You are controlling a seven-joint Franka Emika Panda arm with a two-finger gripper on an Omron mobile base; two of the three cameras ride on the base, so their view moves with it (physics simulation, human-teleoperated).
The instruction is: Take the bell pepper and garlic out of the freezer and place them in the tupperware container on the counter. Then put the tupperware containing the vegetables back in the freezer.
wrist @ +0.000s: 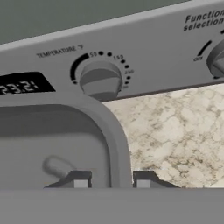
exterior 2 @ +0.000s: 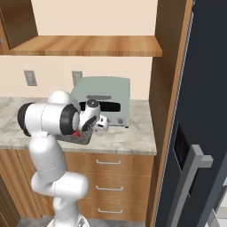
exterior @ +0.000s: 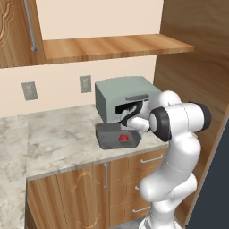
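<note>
The tupperware container (exterior: 106,139) is a dark grey tub on the counter (exterior: 58,138), right in front of the toaster oven. The red bell pepper (exterior: 123,137) lies inside it, and a sliver of red (exterior 2: 76,133) shows behind my forearm. My gripper (wrist: 112,179) straddles the tub's right rim (wrist: 114,144), one fingertip inside and one outside, closed in on the wall. A dim rounded grey lump (wrist: 56,166) lies in the tub; I cannot tell whether it is the garlic. The freezer (exterior 2: 206,111) stands at the right with its dark door.
The grey-green toaster oven (exterior: 127,96) stands close behind the tub, its knob panel (wrist: 100,78) just beyond my fingers. A wooden shelf (exterior: 112,47) hangs above. A tall wooden panel (exterior 2: 166,111) separates the counter from the freezer. Drawers with metal handles (exterior 2: 108,162) sit below.
</note>
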